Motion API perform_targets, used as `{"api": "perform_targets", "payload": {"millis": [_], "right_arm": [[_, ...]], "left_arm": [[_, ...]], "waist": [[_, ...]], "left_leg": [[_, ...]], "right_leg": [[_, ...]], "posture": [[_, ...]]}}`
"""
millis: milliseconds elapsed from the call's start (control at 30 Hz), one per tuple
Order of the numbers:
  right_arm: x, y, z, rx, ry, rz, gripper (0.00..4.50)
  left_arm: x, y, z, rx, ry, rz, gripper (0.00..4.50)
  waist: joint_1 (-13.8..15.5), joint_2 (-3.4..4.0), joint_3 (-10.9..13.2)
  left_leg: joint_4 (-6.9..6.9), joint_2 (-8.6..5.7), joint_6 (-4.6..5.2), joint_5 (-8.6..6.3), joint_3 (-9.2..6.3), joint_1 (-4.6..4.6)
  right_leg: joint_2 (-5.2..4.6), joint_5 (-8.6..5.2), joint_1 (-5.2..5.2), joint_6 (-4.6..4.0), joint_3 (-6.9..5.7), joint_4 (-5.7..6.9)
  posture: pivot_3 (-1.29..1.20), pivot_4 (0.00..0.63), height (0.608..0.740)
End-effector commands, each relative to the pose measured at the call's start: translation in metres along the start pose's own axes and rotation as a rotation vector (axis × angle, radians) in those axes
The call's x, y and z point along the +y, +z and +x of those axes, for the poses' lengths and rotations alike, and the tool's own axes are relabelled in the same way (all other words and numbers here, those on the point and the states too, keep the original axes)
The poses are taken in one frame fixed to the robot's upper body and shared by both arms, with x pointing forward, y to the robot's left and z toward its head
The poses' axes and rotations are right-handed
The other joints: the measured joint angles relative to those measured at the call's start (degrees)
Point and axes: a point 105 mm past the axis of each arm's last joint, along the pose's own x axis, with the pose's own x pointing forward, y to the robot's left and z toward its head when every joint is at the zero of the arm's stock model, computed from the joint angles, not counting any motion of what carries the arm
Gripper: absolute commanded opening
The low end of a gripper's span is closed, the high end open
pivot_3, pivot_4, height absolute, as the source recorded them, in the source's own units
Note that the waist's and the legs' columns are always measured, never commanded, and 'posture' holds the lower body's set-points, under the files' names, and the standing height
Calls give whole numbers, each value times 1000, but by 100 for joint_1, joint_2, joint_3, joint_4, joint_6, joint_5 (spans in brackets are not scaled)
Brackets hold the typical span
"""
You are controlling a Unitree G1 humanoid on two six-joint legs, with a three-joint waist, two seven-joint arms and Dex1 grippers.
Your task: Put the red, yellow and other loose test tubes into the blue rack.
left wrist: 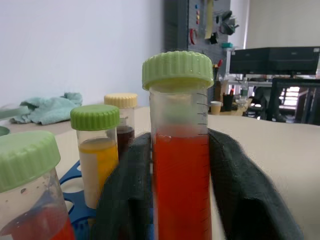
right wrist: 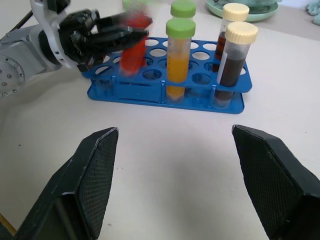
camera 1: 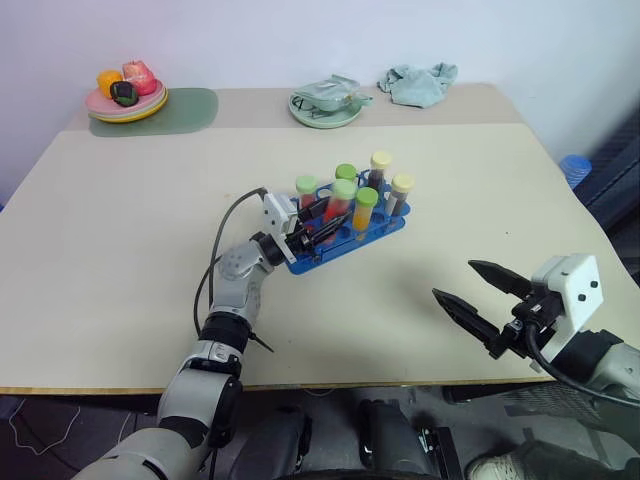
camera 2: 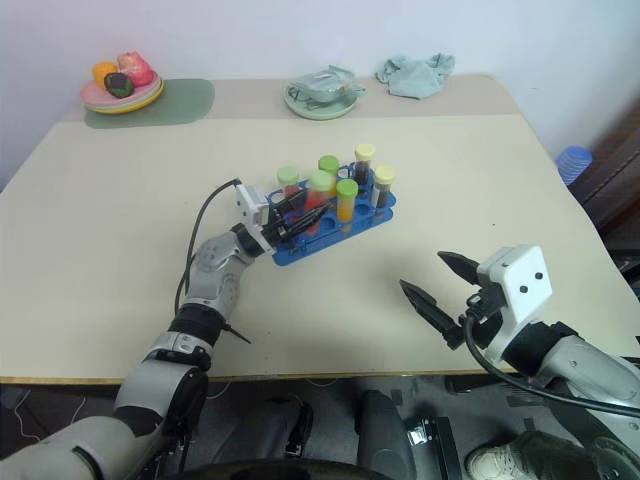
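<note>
Upright red tube (left wrist: 181, 170) is held between our left gripper's (camera 1: 318, 222) fingers, not yet seated in the blue rack (camera 1: 372, 238); right gripper (camera 1: 476, 293) waits wide, empty.

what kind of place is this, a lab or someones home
Probably a robotics lab or workshop, not a home: a blue rack of capped test tubes stands on a plain table, and behind it hang a tool pegboard and a monitor.

five capped tubes (camera 1: 366, 208) stand upright in the blue rack (camera 1: 345, 243) (mid-table, slightly angled).
</note>
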Motion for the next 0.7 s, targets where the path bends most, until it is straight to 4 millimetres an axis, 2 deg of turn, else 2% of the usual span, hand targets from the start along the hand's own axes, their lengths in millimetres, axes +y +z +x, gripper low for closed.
{"api": "perform_targets", "payload": {"millis": [33, 67, 100, 433, 567, 700], "right_arm": [[2, 8, -1, -27, 8, -37, 3714], [1, 8, -1, -27, 8, -37, 3714], [1, 8, 0, -27, 9, -37, 3714], [0, 9, 3, -28, 26, -42, 3714], [-2, 6, 6, -21, 42, -36, 3714], [-5, 2, 10, -17, 61, -29, 3714]], "left_arm": [[0, 6, -2, -24, 15, 15, 3697], [0, 7, -2, -26, 17, 19, 4292], [-1, 7, -3, -29, 20, 23, 4439], [-8, 33, -19, -72, -12, 79, 4439], [-12, 36, -38, 3, -43, 77, 4439], [-6, 33, -59, 138, -29, 54, 4439]], "waist": [[-1, 0, 0], [2, 0, 0], [2, 0, 0], [-6, 1, 0], [-8, 2, -1], [0, 6, -2]], "left_leg": [[-1, 1, 0, 0, 0, 0], [-2, 1, 0, 0, 0, -1], [-2, 1, 0, 0, 0, -1], [-2, 2, 0, -1, 0, -2], [-3, 3, 0, -1, 0, -2], [-4, 4, 0, -1, 0, -1]], "right_leg": [[1, 0, -1, 0, 0, 0], [1, 0, -2, 0, 0, 0], [1, 0, -2, 0, 0, 0], [1, 0, -3, 0, 1, -2], [2, 0, -3, 0, 1, -2], [5, 0, -4, -1, 2, -1]], "posture": [[0, 150, 740], [0, 150, 740], [0, 150, 740], [0, 150, 740], [0, 150, 740], [0, 150, 740]]}}
